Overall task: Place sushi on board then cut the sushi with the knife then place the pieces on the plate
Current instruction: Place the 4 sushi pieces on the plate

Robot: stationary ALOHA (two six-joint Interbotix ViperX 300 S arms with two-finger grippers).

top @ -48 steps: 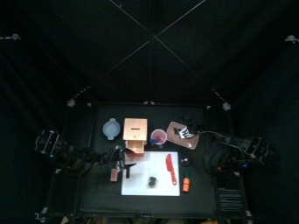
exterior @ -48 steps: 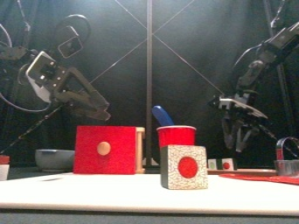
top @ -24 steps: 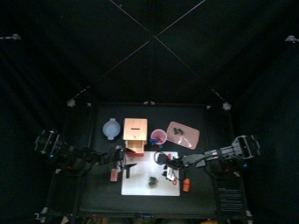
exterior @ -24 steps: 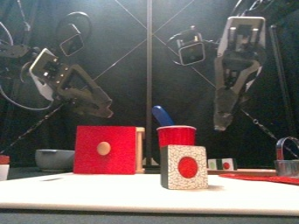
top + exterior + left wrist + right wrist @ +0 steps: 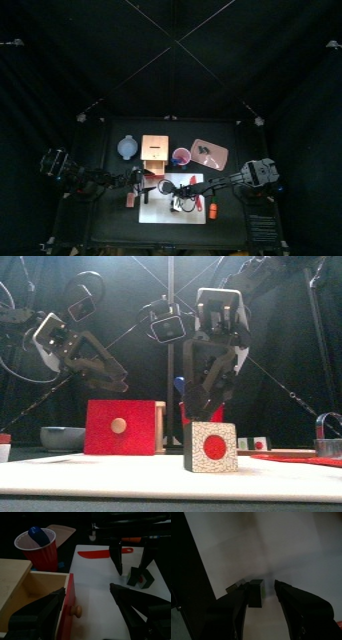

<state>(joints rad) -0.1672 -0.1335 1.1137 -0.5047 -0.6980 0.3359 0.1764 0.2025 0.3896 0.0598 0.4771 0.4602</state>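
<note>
front view: two sushi pieces (image 5: 210, 447), speckled, red centre, upright near the front of the one white board (image 5: 191, 217). right tool (image 5: 207, 414) just above them, jaws apart, empty. one red knife (image 5: 195, 190) flat on the board. one red cup (image 5: 202, 411) holding one blue knife (image 5: 185, 386). one wooden box (image 5: 104, 436), drawer pulled out. left tool (image 5: 85, 591) wide, empty, near the box.

Two toy sushi pieces (image 5: 210, 447), dark green blocks, white speckled face with red centre: upright on white cutting board (image 5: 154, 212), front-middle. Red toy knife (image 5: 100, 554) flat on board's back part. Blue toy knife (image 5: 35, 534) standing in red cup (image 5: 39, 549). Flat pink tray (image 5: 217, 157) behind board, right, with sushi pieces on it.
</note>
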